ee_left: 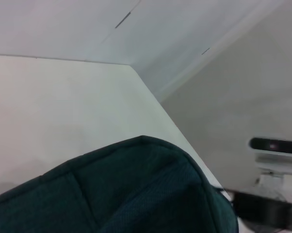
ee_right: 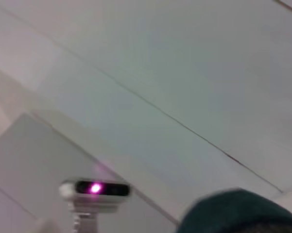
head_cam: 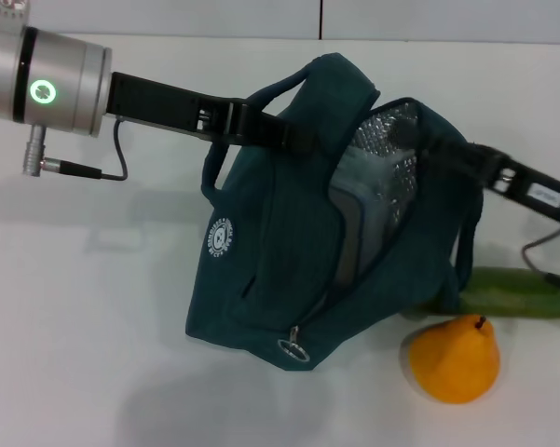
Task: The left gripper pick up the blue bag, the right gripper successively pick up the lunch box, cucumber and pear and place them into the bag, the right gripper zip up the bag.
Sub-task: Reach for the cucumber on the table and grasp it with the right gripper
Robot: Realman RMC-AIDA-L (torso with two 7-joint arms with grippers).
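The blue bag (head_cam: 289, 251) hangs above the white tabletop (head_cam: 93, 307), held up near its top by the left gripper (head_cam: 293, 135), whose fingers are pinched on the fabric just below 1 loop handle (head_cam: 289, 86); the arm reaches in from the left, its silver wrist showing a green ring light (head_cam: 43, 91); the bag's mouth gapes toward the right, silver foil lining (head_cam: 382, 130) visible inside; the lunch box (head_cam: 363, 219) stands on edge within the opening, its clear side showing; the zipper runs down the front to a metal ring pull (head_cam: 294, 348) near the bag's lower corner; a round white logo (head_cam: 220, 237) sits on the side panel. The right gripper (head_cam: 419, 140) reaches into the open top from the right; whether its fingers are spread or closed cannot be told; the cucumber (head_cam: 517, 292) lies on the tabletop behind the bag's right side; the pear (head_cam: 455, 358) sits just in front of it, stem up.
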